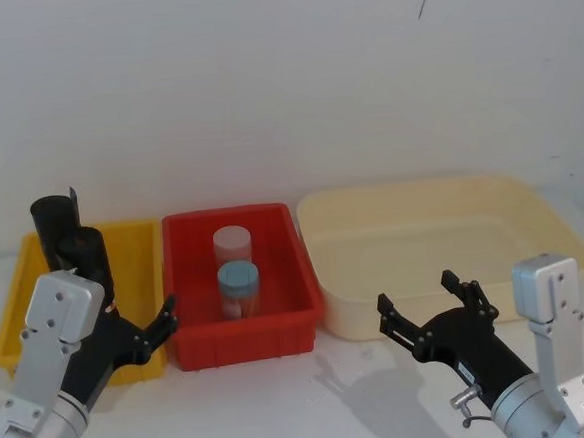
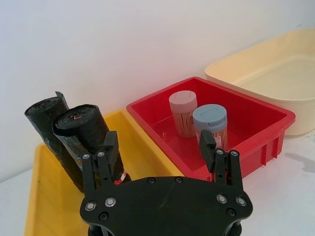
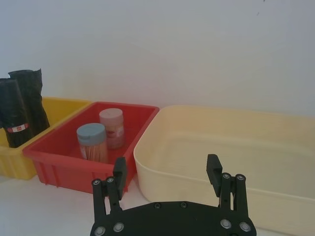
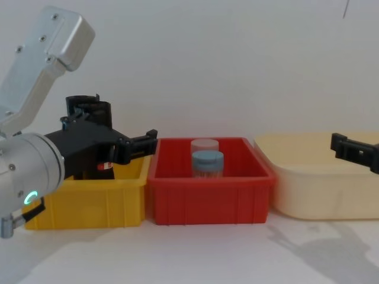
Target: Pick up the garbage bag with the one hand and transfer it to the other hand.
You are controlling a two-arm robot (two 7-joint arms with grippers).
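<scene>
Fingers of the black, long-fingered left gripper (image 2: 157, 145) stand wide apart and hold nothing. I think the gap is kept big so a roll can slip in between. This gripper hangs just to the left of the red plastic bin (image 1: 248, 339), over the near end of the yellow plastic bin (image 1: 132, 230), and it points at the rolls there.

The slim black right gripper (image 3: 166, 168) is open wide too, with nothing in it. It waits low, to the right of the red bin, in front of the big cream plastic tub (image 1: 420, 190). That is likely so it is ready to take the roll when it gets handed over.

The garbage bag (image 2: 81, 130), a tall shiny black roll of plastic with a small red-and-white label, stands in the yellow bin, left of the red bin. It touches a plain black plastic roll (image 2: 45, 115) just behind it. Both rolls tilt a little.

Inside the red bin stand two clear jars. The blue-lidded jar (image 1: 239, 288) is nearer and the pink-lidded jar (image 1: 232, 245) is right behind it. Both seem to hold thin sticks. The cream tub has nothing in it.
</scene>
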